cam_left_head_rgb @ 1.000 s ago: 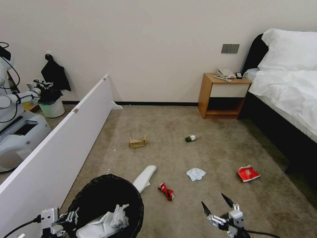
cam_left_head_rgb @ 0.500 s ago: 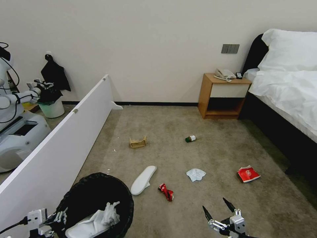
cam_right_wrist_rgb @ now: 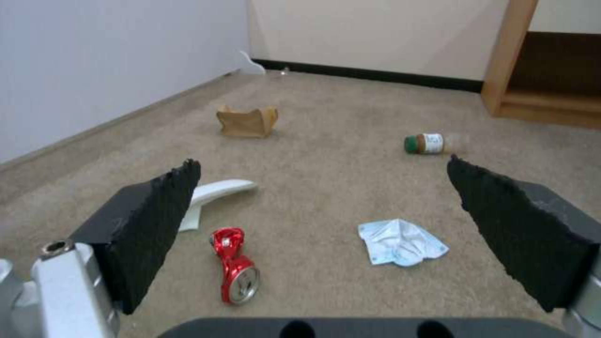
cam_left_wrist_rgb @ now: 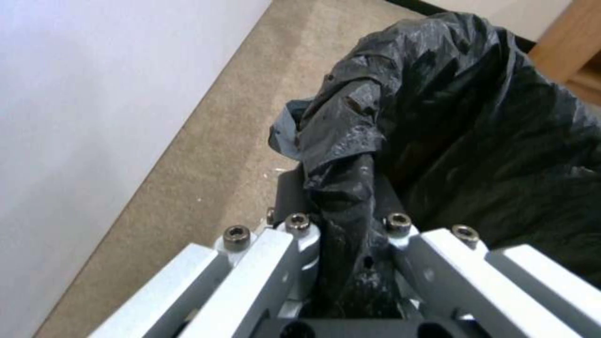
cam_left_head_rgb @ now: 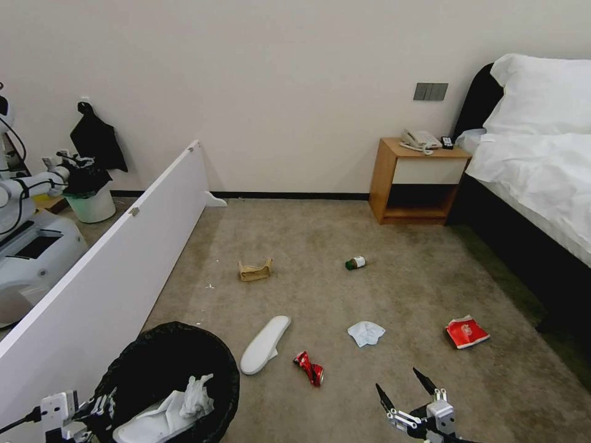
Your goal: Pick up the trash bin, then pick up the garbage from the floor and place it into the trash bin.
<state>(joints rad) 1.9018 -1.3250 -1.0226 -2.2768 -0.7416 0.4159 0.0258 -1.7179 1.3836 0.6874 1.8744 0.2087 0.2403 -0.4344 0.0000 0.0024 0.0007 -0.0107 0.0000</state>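
The left gripper (cam_left_wrist_rgb: 341, 234) is clamping the trash bin (cam_left_head_rgb: 166, 363) beside a white board (cam_left_head_rgb: 104, 277); the right gripper (cam_left_head_rgb: 406, 384) is hanging with its fingers apart near the red can (cam_left_head_rgb: 309, 368).

Before me, white partition board (cam_left_head_rgb: 123, 246) running diagonally at frame left, wooden nightstand (cam_left_head_rgb: 418, 184) upper right bearing a telephone (cam_left_head_rgb: 420, 138), bed with white linen (cam_left_head_rgb: 542, 166) at right edge, beige carpet (cam_left_head_rgb: 369, 295) across the lower frame.

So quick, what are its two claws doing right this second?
Left gripper: shut on the trash bin, pinching its black bag at the rim.
Right gripper: open, holding nothing, above the carpet near the red can.
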